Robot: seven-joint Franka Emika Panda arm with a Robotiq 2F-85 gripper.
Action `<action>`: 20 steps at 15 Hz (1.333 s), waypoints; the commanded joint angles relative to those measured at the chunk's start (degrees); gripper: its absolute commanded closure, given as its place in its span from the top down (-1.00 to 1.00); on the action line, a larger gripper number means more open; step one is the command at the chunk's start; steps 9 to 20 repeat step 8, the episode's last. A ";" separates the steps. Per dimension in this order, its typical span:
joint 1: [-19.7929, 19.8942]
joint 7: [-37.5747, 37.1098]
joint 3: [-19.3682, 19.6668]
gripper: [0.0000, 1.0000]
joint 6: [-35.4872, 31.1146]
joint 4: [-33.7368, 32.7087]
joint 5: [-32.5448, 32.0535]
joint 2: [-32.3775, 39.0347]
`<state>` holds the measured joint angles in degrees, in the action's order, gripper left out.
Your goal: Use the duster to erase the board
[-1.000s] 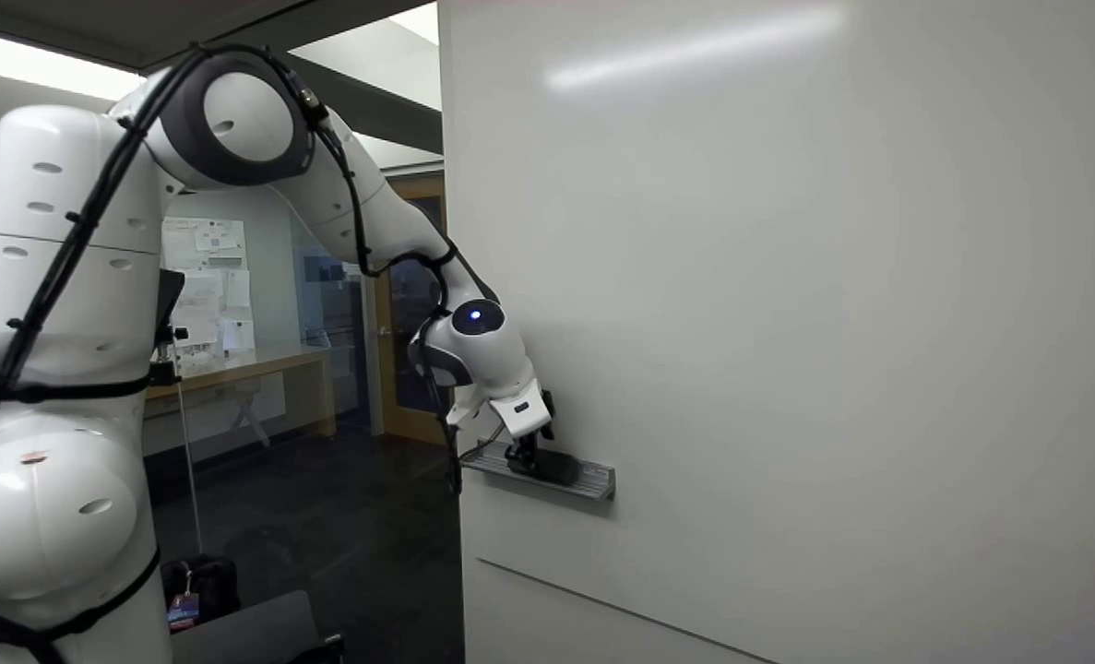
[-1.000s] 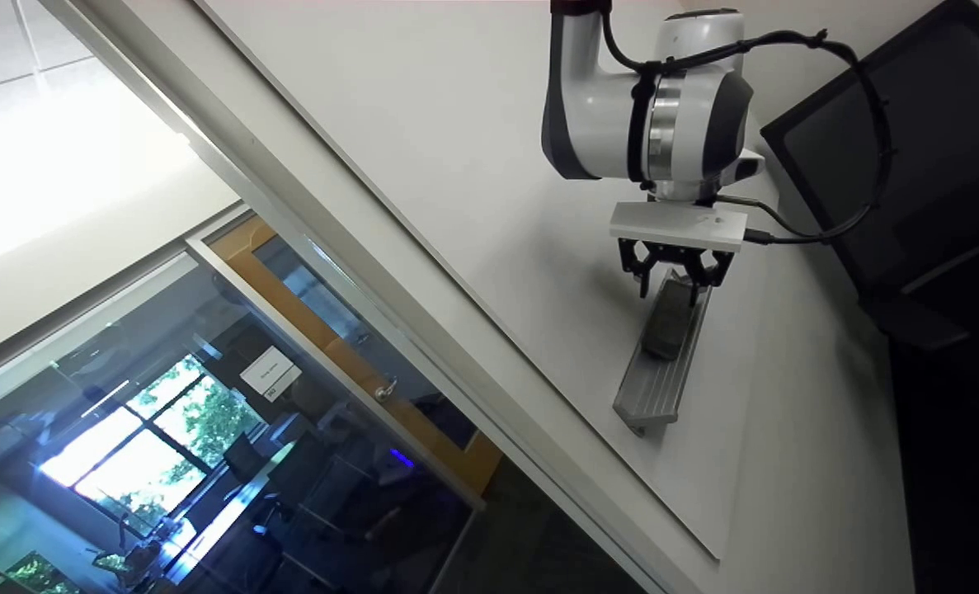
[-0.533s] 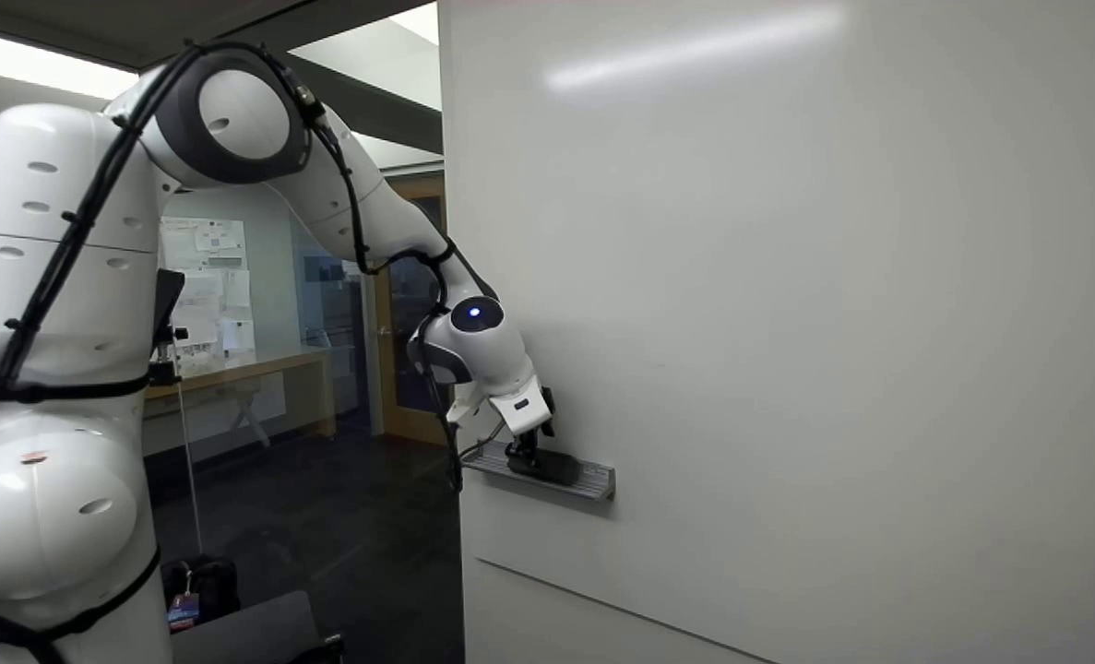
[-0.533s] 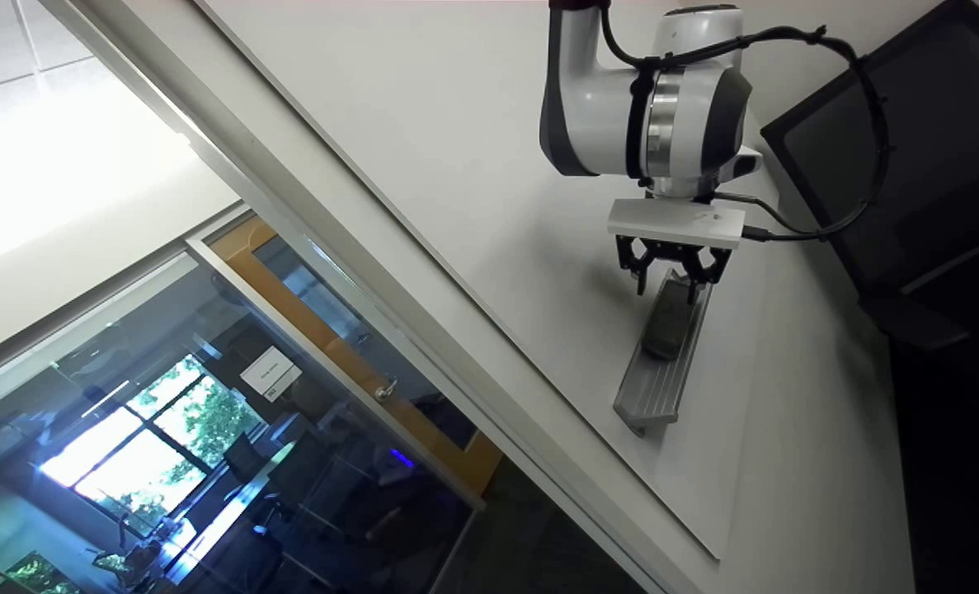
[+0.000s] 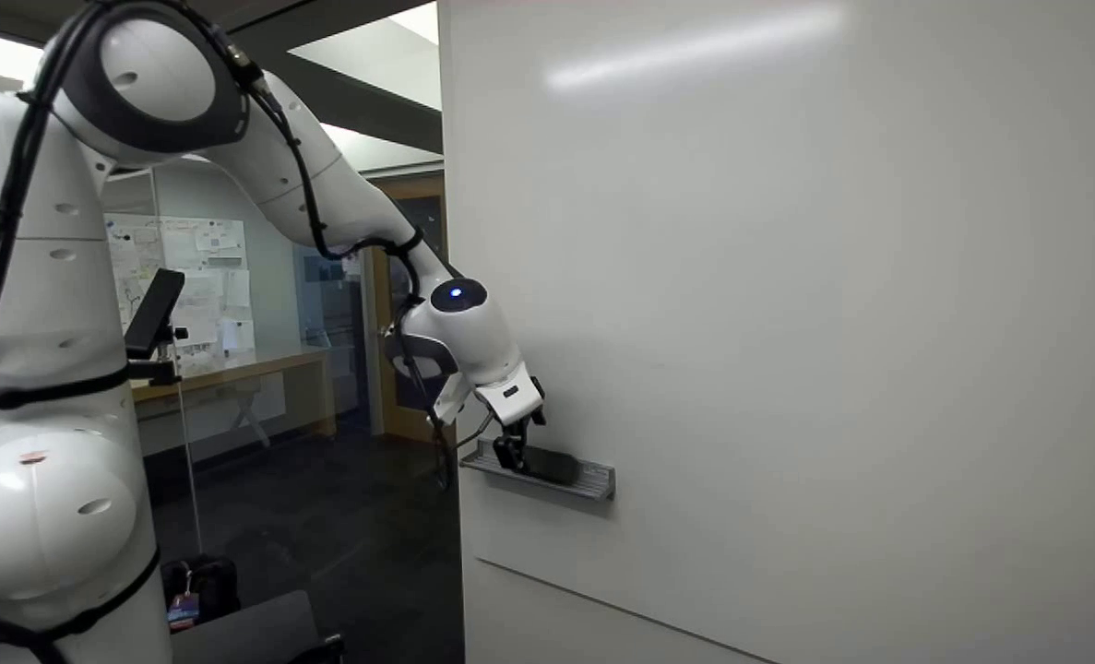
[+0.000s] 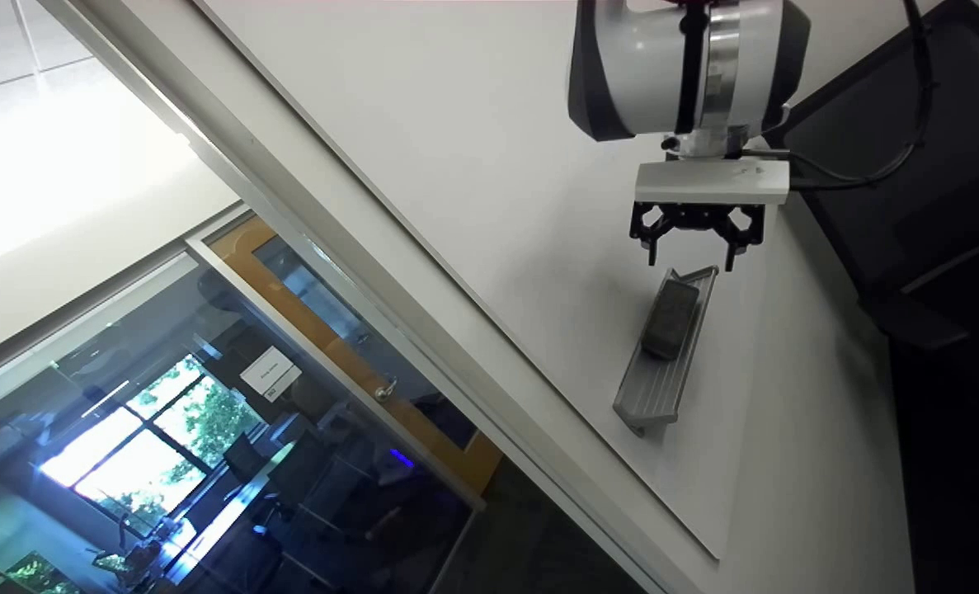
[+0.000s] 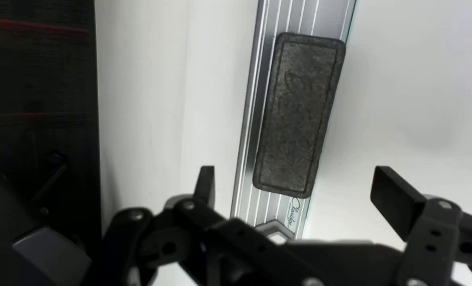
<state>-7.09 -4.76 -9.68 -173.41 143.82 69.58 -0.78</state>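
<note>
The duster (image 7: 299,111), a dark flat block with rounded corners, lies on the grey tray ledge in both exterior views and in the wrist view. Behind the ledge rises the large glossy white board (image 5: 787,323), also filling much of the space behind the arm in an exterior view. My gripper (image 6: 691,265) hangs above the near end of the ledge, open, its fingers well apart and nothing between them. In the wrist view the fingers (image 7: 206,184) frame the ledge widely, with the duster mostly beyond them. No marks can be made out on the board.
The ribbed tray ledge (image 6: 650,400) sticks out from the board, with an angled end piece close to the gripper. A dark monitor-like panel (image 6: 910,148) stands beside the arm. A thin horizontal seam (image 5: 602,604) runs below the ledge.
My gripper has spread wider and pulled up and back from the duster's end, where one finger overlapped it before. The arm has shifted with it. The duster stays in place on the ledge.
</note>
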 commanded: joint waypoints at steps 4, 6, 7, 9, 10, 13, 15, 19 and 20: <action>3.60 -8.41 2.31 1.00 14.08 7.65 -16.47 -13.50; 4.13 -11.20 3.40 1.00 17.61 7.49 -21.06 -15.34; 4.40 -12.18 3.82 1.00 19.36 7.21 -22.77 -16.12; 4.62 -13.22 4.18 1.00 20.83 6.93 -24.34 -16.77; 4.62 -13.22 4.18 1.00 20.83 6.93 -24.34 -16.77; 4.62 -13.22 4.18 1.00 20.83 6.93 -24.34 -16.77; 4.62 -13.22 4.18 1.00 20.83 6.93 -24.34 -16.77; 4.62 -13.22 4.18 1.00 20.83 6.93 -24.34 -16.77; 4.62 -13.22 4.18 1.00 20.83 6.93 -24.34 -16.77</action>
